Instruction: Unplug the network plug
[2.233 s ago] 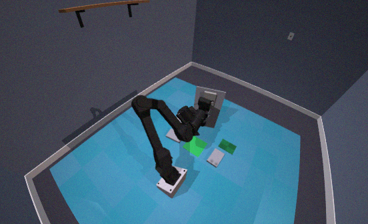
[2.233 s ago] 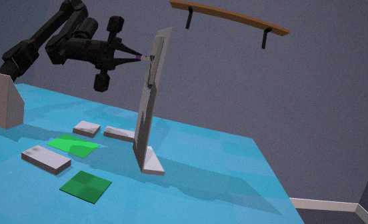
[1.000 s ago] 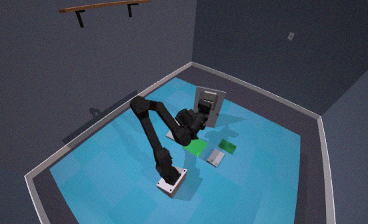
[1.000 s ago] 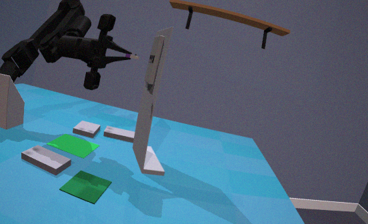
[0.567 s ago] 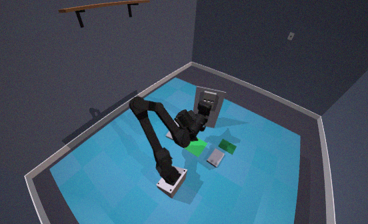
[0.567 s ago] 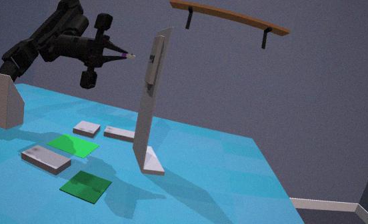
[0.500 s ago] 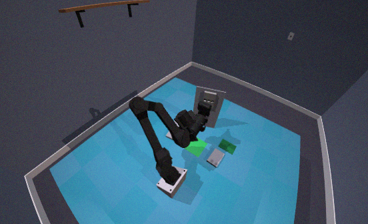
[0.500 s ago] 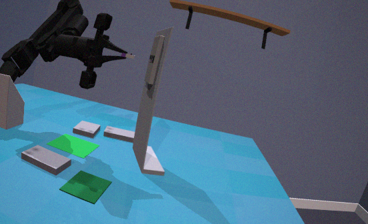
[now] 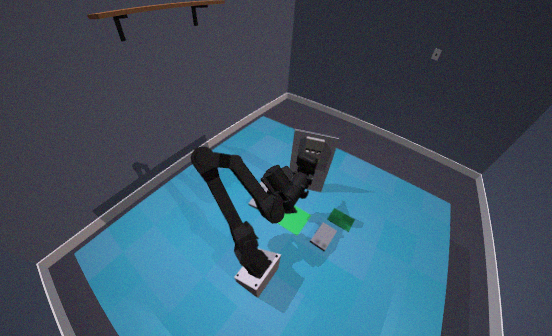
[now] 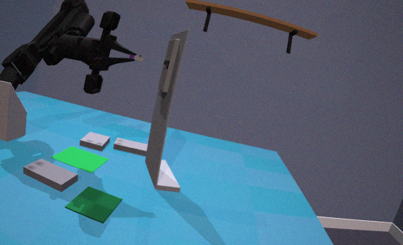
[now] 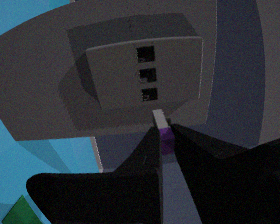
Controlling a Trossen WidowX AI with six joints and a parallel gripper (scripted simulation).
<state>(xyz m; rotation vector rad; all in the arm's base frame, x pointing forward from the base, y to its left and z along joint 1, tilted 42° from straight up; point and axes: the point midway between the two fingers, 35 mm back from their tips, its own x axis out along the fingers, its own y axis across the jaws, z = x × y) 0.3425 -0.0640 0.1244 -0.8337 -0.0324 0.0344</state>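
Observation:
The plug (image 10: 139, 57) (image 11: 166, 141), purple with a whitish front end, is held between the fingertips of my gripper (image 10: 133, 57) (image 11: 163, 132), which is shut on it. The plug is out in the air, a gap in front of the upright grey panel (image 9: 328, 162) (image 10: 157, 140) (image 11: 38, 95). The socket block (image 9: 315, 142) (image 10: 171, 69) (image 11: 118, 75) on the panel shows three dark openings. A bright green patch (image 9: 295, 221) (image 10: 80, 159) and a dark green square (image 9: 341, 219) (image 10: 93, 205) (image 11: 21, 212) lie flat on the table, well below the gripper. The tab is too small to make out.
A pale block (image 9: 323, 236) (image 10: 50, 175) lies between the green areas. A second pale block (image 10: 95, 141) and a long pale block (image 10: 131, 146) lie behind the bright patch. The panel's foot (image 10: 168, 179) sticks out behind it.

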